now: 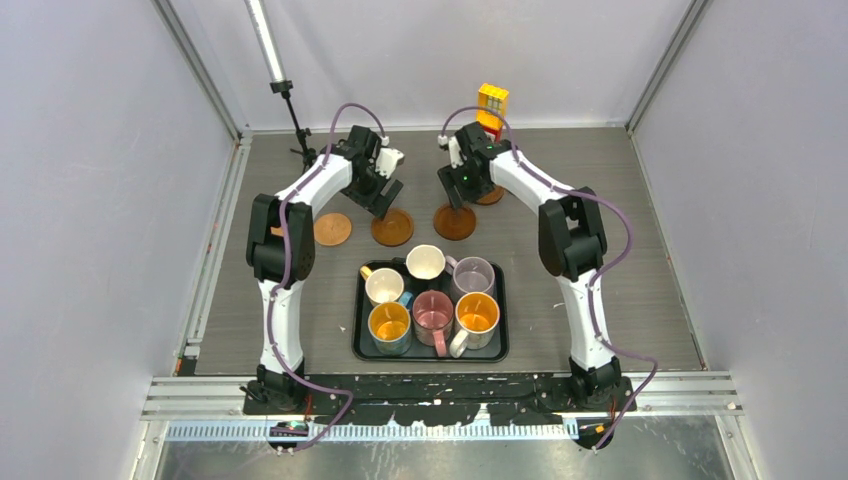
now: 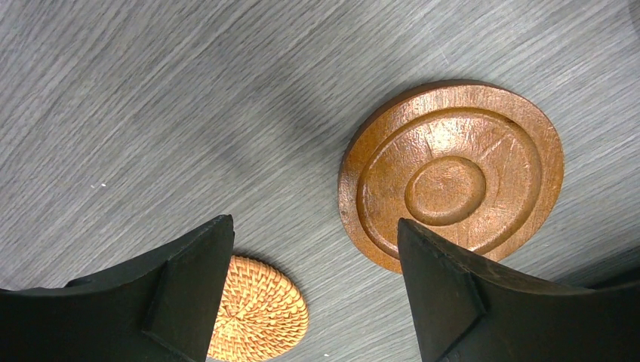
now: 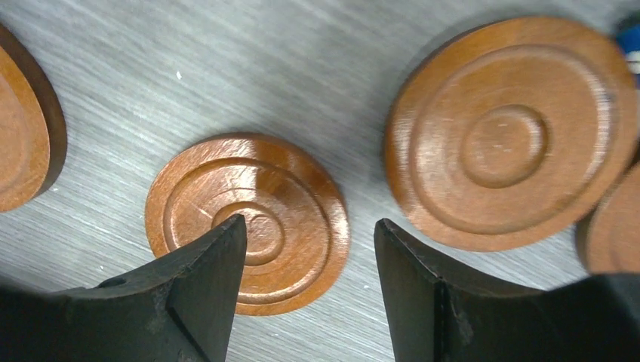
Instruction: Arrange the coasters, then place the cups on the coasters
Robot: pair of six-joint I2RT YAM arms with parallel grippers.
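The left gripper [image 2: 313, 226] and the right gripper [image 3: 309, 222] hang with jaws apart and empty over the coasters [image 1: 394, 233] just behind the tray [image 1: 358, 335] holding the cups [image 1: 433, 310], so a finger landing off-centre could shove one flat coaster against its neighbour.

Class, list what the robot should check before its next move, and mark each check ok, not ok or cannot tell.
1. Left gripper open, empty: ok.
2. Right gripper open, empty: ok.
3. Coaster under right gripper lies flat: ok.
4. Coasters all spread apart: cannot tell, right arm hides some.
5. Cups on coasters: not ok, all six sit in the tray.
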